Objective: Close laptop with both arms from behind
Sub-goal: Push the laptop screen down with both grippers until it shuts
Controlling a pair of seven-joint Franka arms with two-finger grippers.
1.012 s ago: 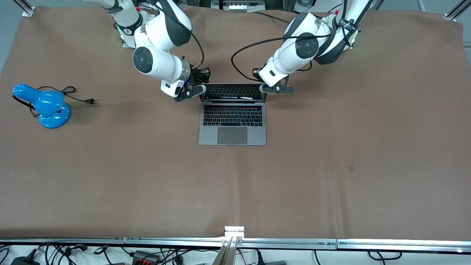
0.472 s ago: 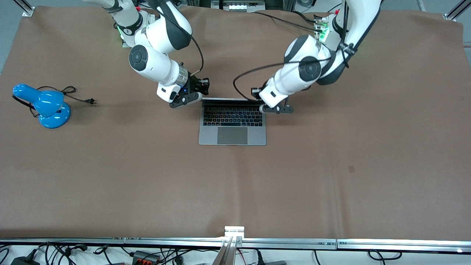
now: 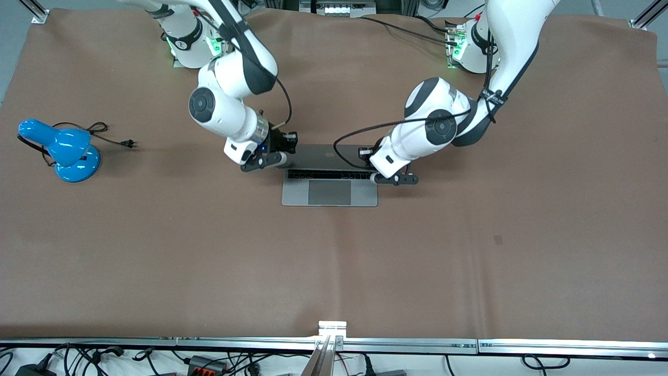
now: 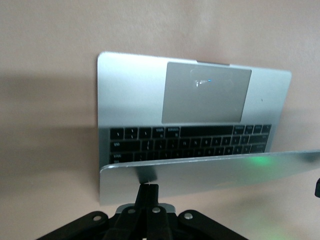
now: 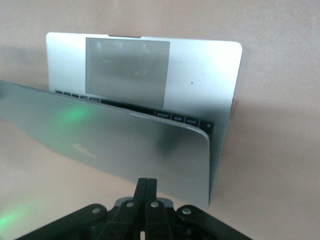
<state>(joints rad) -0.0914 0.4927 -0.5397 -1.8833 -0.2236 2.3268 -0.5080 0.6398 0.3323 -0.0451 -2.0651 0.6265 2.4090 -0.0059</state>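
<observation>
Pressing on the half-lowered lid of the laptop (image 3: 330, 177) at mid-table, the left gripper (image 3: 395, 179) and right gripper (image 3: 264, 161), fingers together, sit at its two corners. Next, both likely need to push down evenly until it shuts.

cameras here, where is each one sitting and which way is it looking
Front view: high across the table, facing both arms' bases; shows the laptop, left gripper, right gripper and a blue lamp.
Left wrist view: on the left arm's wrist, looking past its shut fingers at the laptop's half-lowered lid.
Right wrist view: on the right arm's wrist, past its shut fingers at the same lid.
All three share the laptop.
</observation>
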